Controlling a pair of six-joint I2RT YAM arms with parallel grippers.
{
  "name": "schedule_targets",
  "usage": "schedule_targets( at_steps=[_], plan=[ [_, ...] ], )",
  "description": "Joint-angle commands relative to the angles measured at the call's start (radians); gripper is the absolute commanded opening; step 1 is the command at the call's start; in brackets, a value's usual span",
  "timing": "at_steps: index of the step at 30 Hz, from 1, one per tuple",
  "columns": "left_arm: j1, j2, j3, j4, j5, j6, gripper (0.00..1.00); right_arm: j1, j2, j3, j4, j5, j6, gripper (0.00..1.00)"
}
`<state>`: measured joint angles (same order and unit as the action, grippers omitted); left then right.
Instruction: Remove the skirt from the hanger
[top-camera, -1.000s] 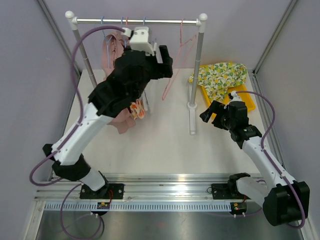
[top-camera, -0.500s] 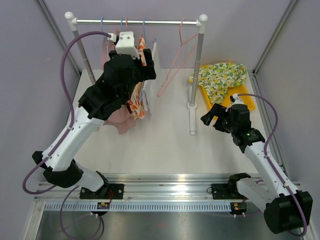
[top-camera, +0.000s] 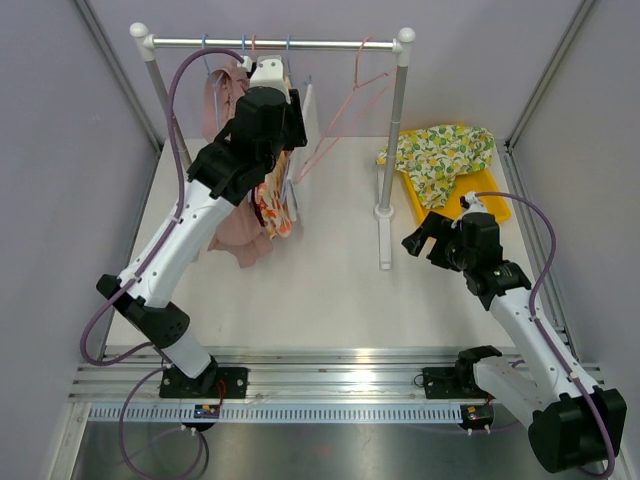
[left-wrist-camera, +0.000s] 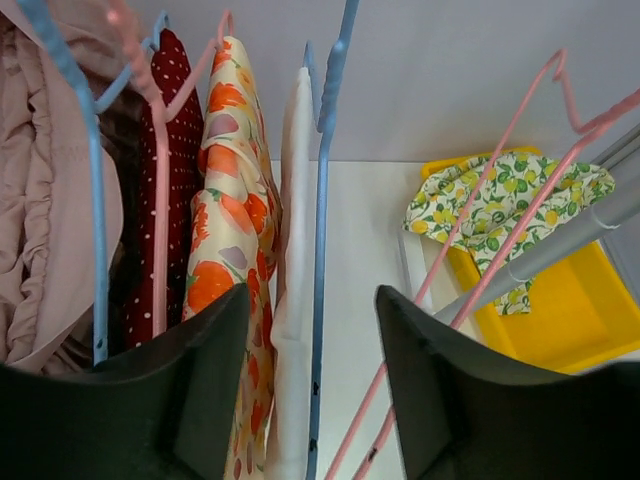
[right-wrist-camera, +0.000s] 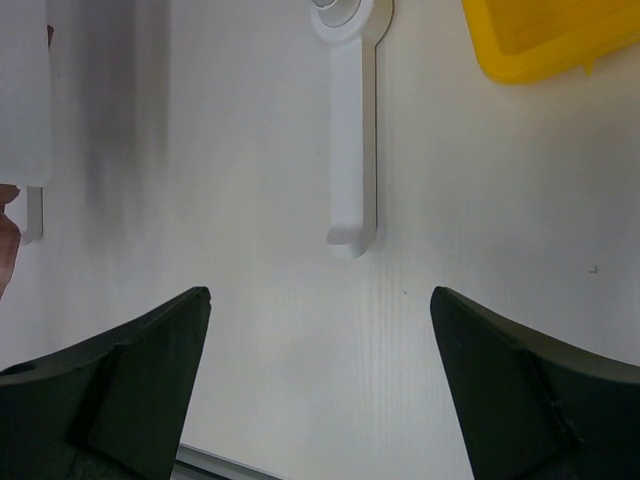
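The left tool (left-wrist-camera: 312, 295) is raised to the rail (top-camera: 275, 43), its 2 fingers (left-wrist-camera: 200, 400) half closed and still closing, clenching nothing. The white skirt (left-wrist-camera: 295, 200) and its blue hanger (left-wrist-camera: 322, 200) stand in the gap between them, on the rail among the other hung clothes. In the left wrist view the left finger lies just over the edge of a floral garment (left-wrist-camera: 225, 200) on a pink hanger right beside the skirt. Whether it touches that cloth I cannot tell. Further left hang a red dotted piece (left-wrist-camera: 183, 100) and a pale pink garment (left-wrist-camera: 40, 200), the latter on another blue hanger. To the right of the skirt an empty pink hanger (top-camera: 345, 122) hangs tilted from the rail, near the right post. Beyond that post, at the far right of the tabletop (top-camera: 330, 280), sits 1 yellow bin (top-camera: 495, 205). A lemon-print cloth (top-camera: 440, 155) lies partly in it, spilling over its far left rim, while the near part of the bin shows bare yellow floor. The right tool (right-wrist-camera: 320, 292) hovers low over the tabletop, near the bin and well apart from the clothes, spread wide and holding nothing. In its wrist view the white foot (right-wrist-camera: 352, 150) of the rack lies on the tabletop ahead of the fingers, and a corner of the bin shows at the upper right.
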<state>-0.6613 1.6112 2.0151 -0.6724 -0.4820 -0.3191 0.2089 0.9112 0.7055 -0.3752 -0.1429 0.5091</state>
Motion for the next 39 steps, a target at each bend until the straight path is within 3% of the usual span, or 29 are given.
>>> schedule_targets(
  at_steps=[1,3,7,8,13,15,16,19,23,30,39],
  plan=[
    [0.017,0.038,0.048,0.002,0.077,-0.024,0.45,0.007,-0.012,-0.004,0.007,0.003,-0.004,1.00],
    [0.022,0.061,0.059,-0.003,0.086,-0.029,0.35,0.007,-0.011,-0.005,0.009,0.003,-0.004,0.99],
    [0.028,0.087,0.106,-0.033,0.092,-0.032,0.01,0.009,-0.015,0.003,0.007,-0.004,-0.007,1.00],
    [0.028,0.088,0.118,-0.045,0.086,-0.034,0.00,0.009,-0.018,0.009,0.013,-0.023,-0.007,0.99],
    [0.020,0.036,0.171,-0.079,0.086,-0.029,0.00,0.082,-0.028,0.083,0.088,-0.136,-0.006,0.99],
    [0.014,0.020,0.221,-0.110,0.082,-0.026,0.00,0.191,0.004,0.202,0.067,-0.030,-0.045,0.99],
    [0.003,0.016,0.244,-0.121,0.077,-0.025,0.00,0.316,0.062,0.256,0.046,0.023,-0.067,0.99],
    [-0.038,0.006,0.316,-0.157,0.042,-0.014,0.00,0.520,0.199,0.469,-0.030,0.239,-0.133,0.99],
    [-0.077,-0.037,0.327,-0.168,0.010,-0.017,0.00,0.656,0.302,0.653,-0.004,0.307,-0.146,0.99],
    [-0.093,-0.105,0.272,-0.171,0.000,-0.046,0.00,0.808,0.466,0.787,0.027,0.397,-0.141,0.99],
    [-0.101,-0.172,0.188,-0.150,-0.003,-0.058,0.00,0.873,0.557,0.864,0.033,0.465,-0.155,0.99]
  ],
)
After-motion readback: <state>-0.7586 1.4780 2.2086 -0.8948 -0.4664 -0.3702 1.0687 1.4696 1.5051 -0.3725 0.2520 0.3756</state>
